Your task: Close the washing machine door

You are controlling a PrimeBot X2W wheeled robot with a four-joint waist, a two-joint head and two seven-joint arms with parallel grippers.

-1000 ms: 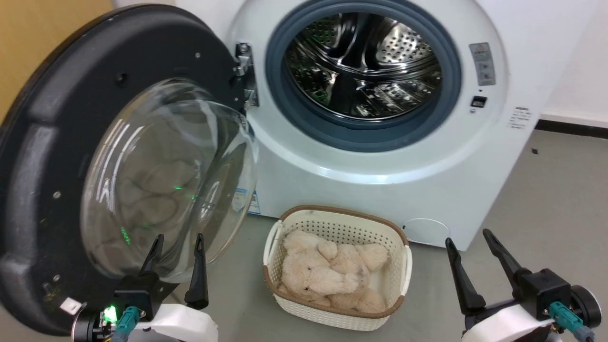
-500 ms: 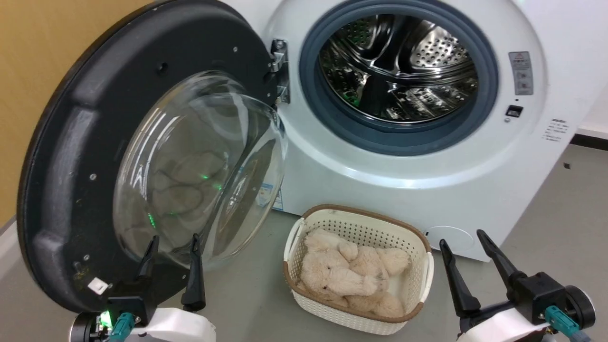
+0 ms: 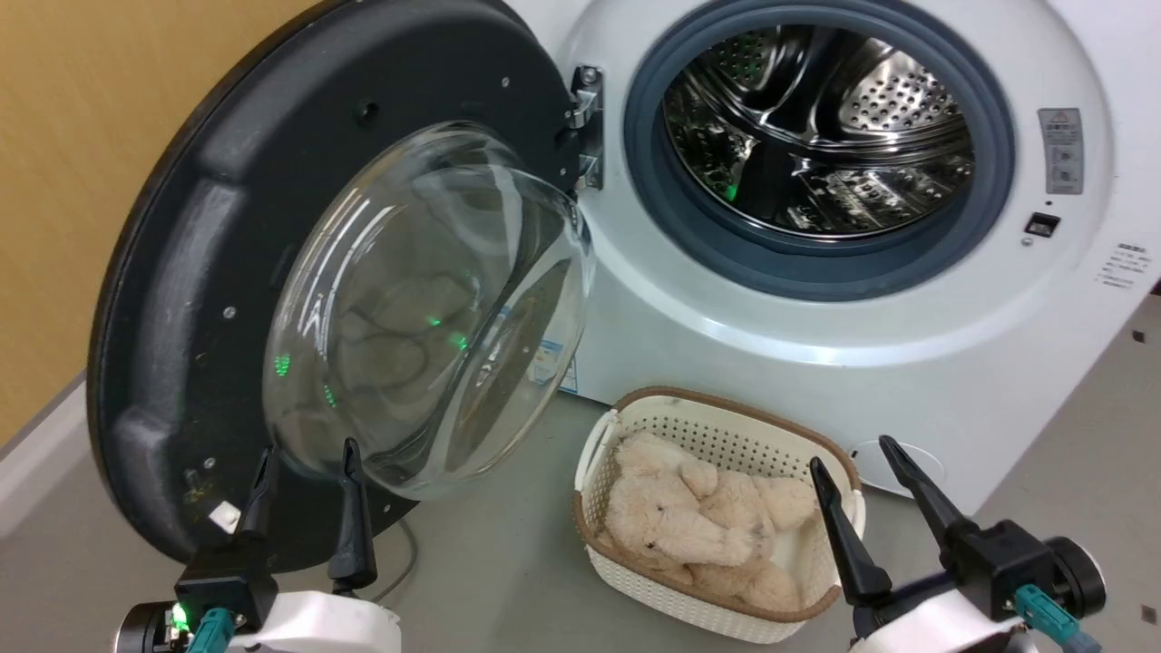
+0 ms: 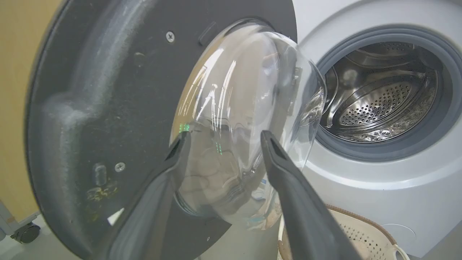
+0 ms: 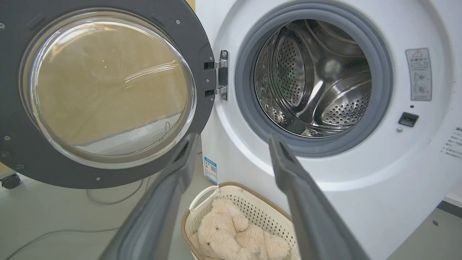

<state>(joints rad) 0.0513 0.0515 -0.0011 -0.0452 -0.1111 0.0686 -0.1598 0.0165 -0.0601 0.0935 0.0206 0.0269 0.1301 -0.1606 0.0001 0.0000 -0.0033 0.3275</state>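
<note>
— Left of the washing machine (image 3: 816, 354), the washing machine door (image 3: 172, 272)?
— Swung wide on its hinge. Left gripper (image 3: 308, 449), fingers parted, points forward before its glass; right gripper (image 3: 851, 452), parted too, near the basket (image 3: 717, 404).

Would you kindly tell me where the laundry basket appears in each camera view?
Head view: laundry basket lower centre-right, on the floor.
Left wrist view: laundry basket bottom right, cut by the edge.
Right wrist view: laundry basket bottom centre, cut by the edge.
Shared landmark: the steel drum, above it in every view.
</note>
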